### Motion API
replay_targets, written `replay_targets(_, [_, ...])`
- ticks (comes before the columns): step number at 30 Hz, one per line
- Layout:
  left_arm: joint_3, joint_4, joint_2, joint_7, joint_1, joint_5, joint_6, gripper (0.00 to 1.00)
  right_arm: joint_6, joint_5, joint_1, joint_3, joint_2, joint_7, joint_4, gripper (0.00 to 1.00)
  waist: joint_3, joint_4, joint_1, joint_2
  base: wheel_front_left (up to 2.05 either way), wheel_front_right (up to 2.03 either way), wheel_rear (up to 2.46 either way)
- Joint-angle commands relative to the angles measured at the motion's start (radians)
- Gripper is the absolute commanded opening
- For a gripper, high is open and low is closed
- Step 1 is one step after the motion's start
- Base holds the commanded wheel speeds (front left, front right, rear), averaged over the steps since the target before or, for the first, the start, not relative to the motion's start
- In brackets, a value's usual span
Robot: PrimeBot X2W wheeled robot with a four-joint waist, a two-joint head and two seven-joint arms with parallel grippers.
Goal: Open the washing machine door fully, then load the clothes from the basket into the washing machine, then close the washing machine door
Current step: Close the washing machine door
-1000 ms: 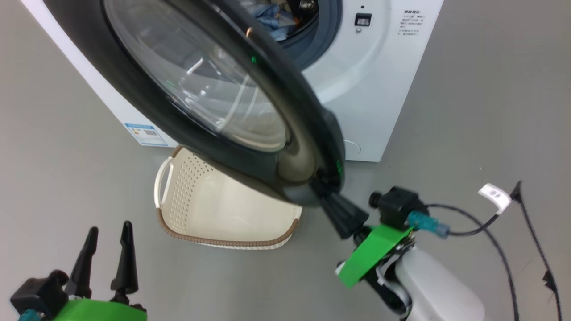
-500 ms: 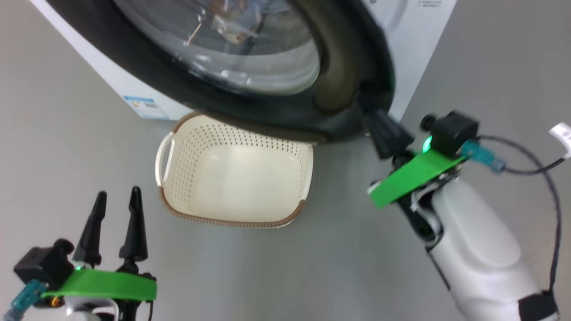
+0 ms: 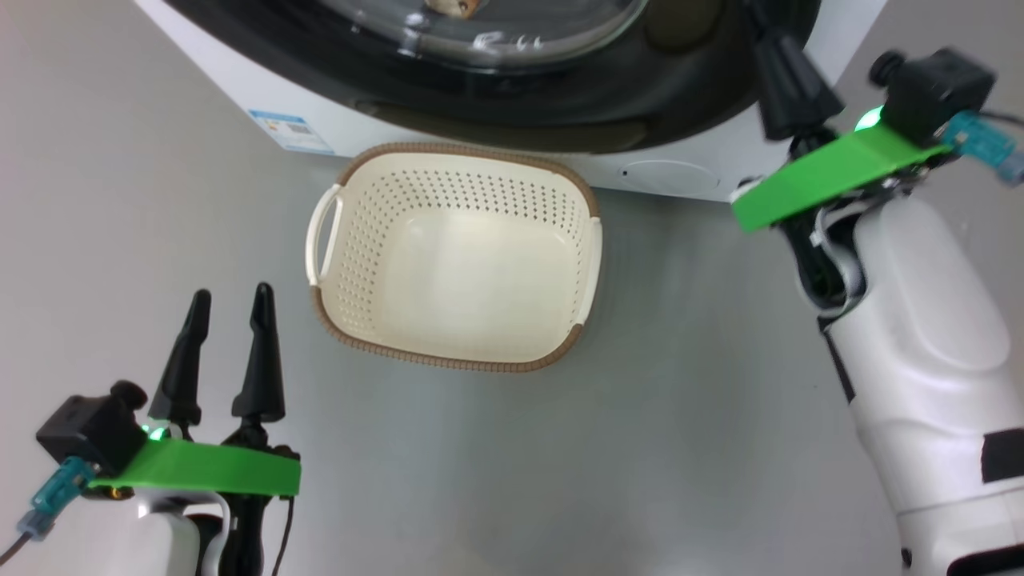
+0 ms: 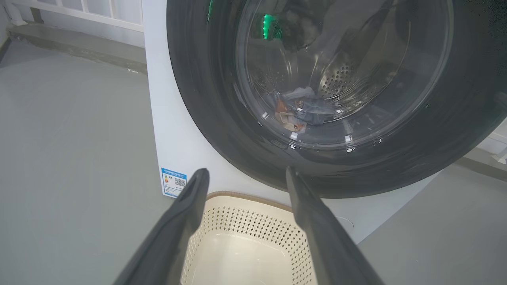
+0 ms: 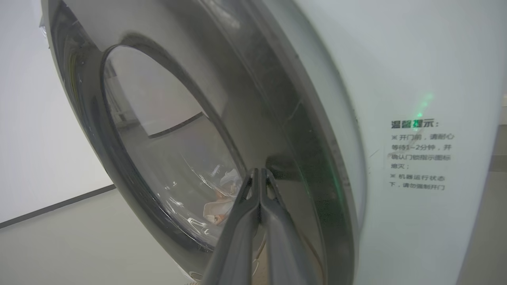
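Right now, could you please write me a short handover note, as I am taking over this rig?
Left gripper: fingers open, empty, above the grey floor beside the cream perforated plastic basket.
Right gripper: fingers shut, holding nothing, tips at the round black-rimmed glass washing machine door, apparently pressing it.
Basket: empty, before the white front-loading washing machine.
Small soft clothes: in the steel drum, seen through the glass.
Done: loading; door at or near the machine's front, latch state unclear.
Left: confirm the latch, then withdraw.
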Motion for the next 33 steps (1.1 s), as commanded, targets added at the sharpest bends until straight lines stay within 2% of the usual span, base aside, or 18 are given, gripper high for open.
replay_targets(1, [0.031,-0.027,0.019,-0.006,-0.028,-0.006,-0.002,1.0,0.001,-0.013,-0.036,-0.009,0.019,-0.005,-0.015,0.0,0.019,0.017,0.0,0.0,0.0,0.0,0.0])
replay_targets(12, [0.012,-0.021,0.024,-0.006,-0.043,-0.007,-0.002,1.0,0.001,-0.06,-0.096,-0.11,0.038,-0.005,0.02,0.0,0.022,0.028,0.0,0.0,0.0,0.0,0.0])
replay_targets(20, [0.006,-0.015,0.032,-0.006,-0.046,-0.01,-0.002,1.0,0.001,-0.064,-0.085,-0.103,0.049,-0.005,0.031,0.0,0.017,0.025,0.0,0.0,0.0,0.0,0.0])
replay_targets(33, [0.015,-0.001,0.042,-0.006,-0.035,-0.006,-0.002,1.0,0.001,-0.039,-0.029,-0.025,0.054,-0.005,0.029,0.0,-0.015,0.003,0.0,0.0,0.0,0.0,0.0])
